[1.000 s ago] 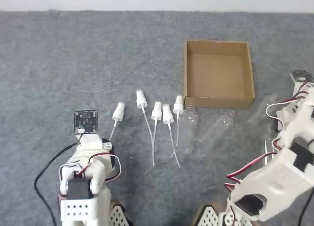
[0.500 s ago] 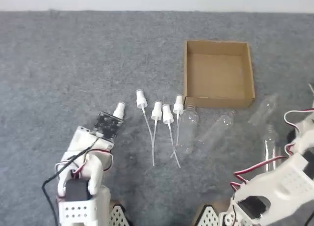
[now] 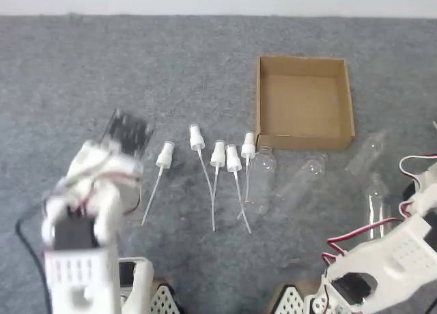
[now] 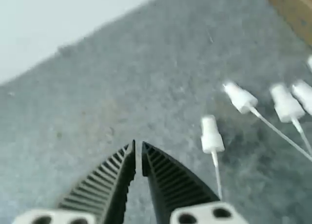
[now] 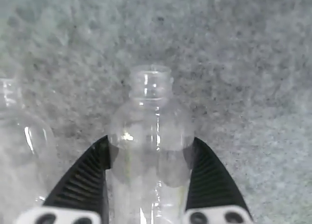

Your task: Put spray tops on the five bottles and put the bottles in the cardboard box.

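Observation:
Several white spray tops with long tubes lie in a row on the grey carpet; the leftmost spray top (image 3: pixel 164 155) (image 4: pixel 211 135) is nearest my left gripper (image 3: pixel 128 131) (image 4: pixel 138 147). That gripper is shut and empty, hovering just left of it. Clear bottles lie right of the row: one bottle (image 3: pixel 263 172), a second bottle (image 3: pixel 304 173) and a third bottle (image 3: pixel 366 150). My right gripper (image 5: pixel 151 143) has both fingers against the sides of an uncapped clear bottle (image 5: pixel 151 104) lying on the carpet. The open cardboard box (image 3: pixel 258 99) stands behind them.
Another clear bottle (image 3: pixel 375 194) (image 5: pixel 14 136) lies close beside the gripped one. The right arm's white body (image 3: pixel 399 256) fills the near right corner. Bare carpet (image 3: pixel 102 68) stretches to the left and behind the spray tops.
My left arm lifted its gripper well up above the carpet left of the leftmost spray top. The right arm drew back toward the near right corner.

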